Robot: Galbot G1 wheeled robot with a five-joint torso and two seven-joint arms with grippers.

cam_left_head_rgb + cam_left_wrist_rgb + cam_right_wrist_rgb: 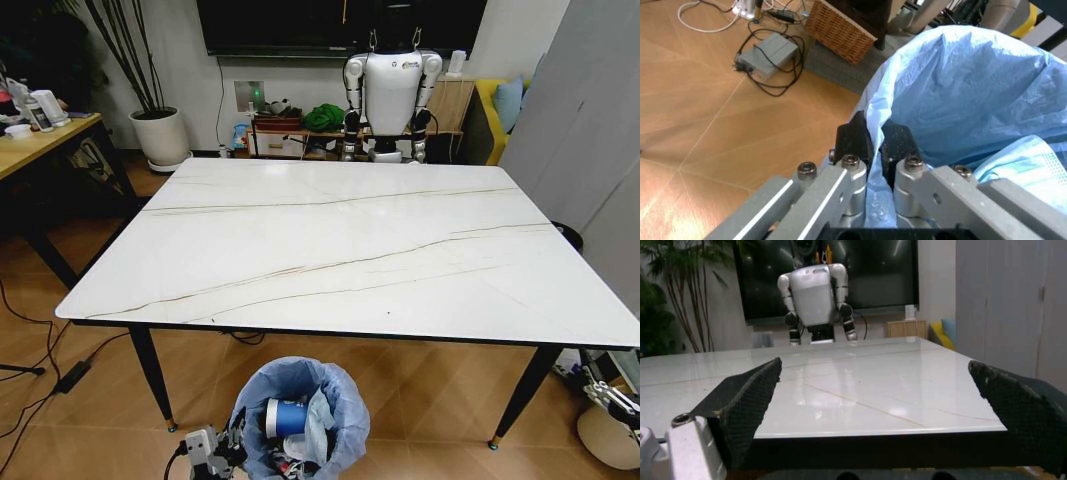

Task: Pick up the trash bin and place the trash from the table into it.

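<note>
The trash bin (345,402), lined with a puffy light-blue bag (973,85), is held up off the floor just in front of the table's near edge. Inside lie pieces of trash: a blue-white paper cup (285,417) and a light-blue face mask. My left gripper (215,450) is at the bin's left side, shut on the bag-covered rim (875,137). The white marble table (350,240) has a bare top. My right gripper (612,398) is at the right, at about tabletop height, in front of the table's near edge (860,390). It is open (875,365), with nothing between its fingers.
A white humanoid robot (390,95) stands beyond the far side of the table. A wooden desk (40,140) and a potted plant (160,135) are at the left. Cables and a power adapter (770,52) lie on the floor near a wicker basket (837,27).
</note>
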